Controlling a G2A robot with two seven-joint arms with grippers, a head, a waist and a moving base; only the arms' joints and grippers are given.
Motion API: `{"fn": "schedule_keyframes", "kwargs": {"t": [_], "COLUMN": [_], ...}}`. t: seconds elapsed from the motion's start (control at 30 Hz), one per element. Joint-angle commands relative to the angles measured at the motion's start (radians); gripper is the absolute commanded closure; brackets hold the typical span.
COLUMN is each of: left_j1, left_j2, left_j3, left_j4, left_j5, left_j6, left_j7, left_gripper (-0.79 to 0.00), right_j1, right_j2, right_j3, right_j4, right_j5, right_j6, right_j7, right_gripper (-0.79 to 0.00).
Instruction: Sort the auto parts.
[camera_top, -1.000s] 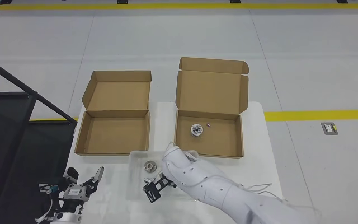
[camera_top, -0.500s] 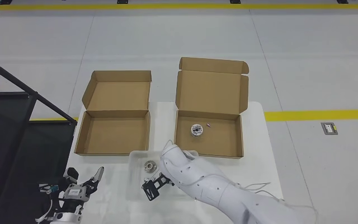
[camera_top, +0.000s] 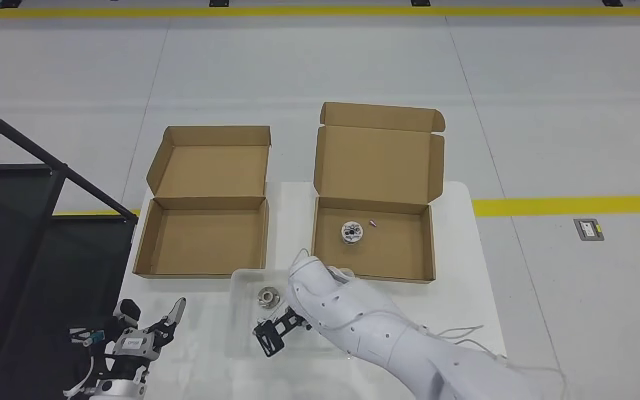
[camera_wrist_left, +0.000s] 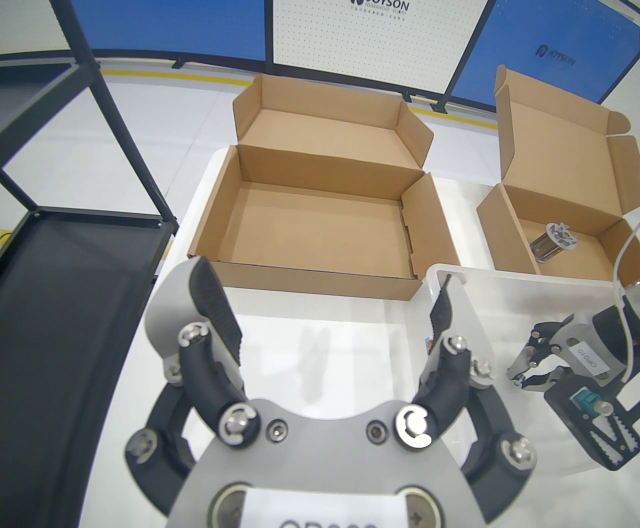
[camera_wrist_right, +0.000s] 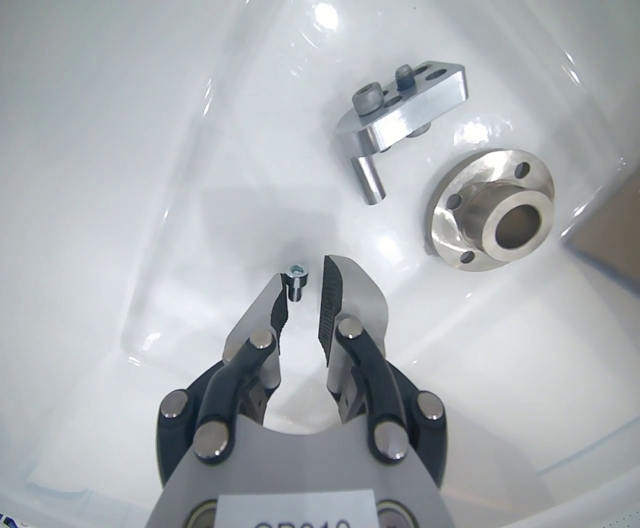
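White table (camera_top: 452, 235) on grey floor (camera_top: 300, 60), yellow line (camera_top: 560, 206) behind. Left gripper (camera_wrist_left: 322, 280) gapes wide, empty. Right gripper (camera_wrist_right: 305, 272) is narrowly parted, a small screw (camera_wrist_right: 296, 281) between its tips, in the clear bin (camera_wrist_right: 125, 175).

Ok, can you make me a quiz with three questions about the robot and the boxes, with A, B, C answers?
1. Where is the right gripper?
A) inside the white tub
B) over the black shelf
C) on the floor

2. How many cardboard boxes stand on the table?
A) one
B) two
C) four

3. How is the left gripper?
A) open and empty
B) shut on a bolt
C) shut on a ring

Answers:
1 A: the tub's walls rise around it, and a small screw sits at its tip.
2 B: there is a left box and a right box.
3 A: a wide gap shows, with nothing in it.
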Motion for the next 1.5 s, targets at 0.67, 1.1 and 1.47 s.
{"fn": "schedule_keyframes", "kwargs": {"t": [0.67,1.1,1.47], "left_j1": [0.000,0.000,0.000], "left_j2": [0.000,0.000,0.000], "left_j3": [0.000,0.000,0.000], "left_j4": [0.000,0.000,0.000], "left_j5": [0.000,0.000,0.000], "left_j6": [0.000,0.000,0.000], "left_j7": [0.000,0.000,0.000], "left_gripper": [-0.785,-0.785,-0.785], "right_j1": [0.136,0.035,-0.291], "right_j2": [0.073,0.369,0.547], "right_j3": [0.004,0.256,0.604], "right_j4": [-0.038,-0.399,-0.867], "right_j5": [-0.034,-0.047,0.031], "right_j6": [0.000,0.129,0.142], "right_j7": [-0.354,-0.401,-0.030], "right_gripper": [0.000,0.000,0.000]}}
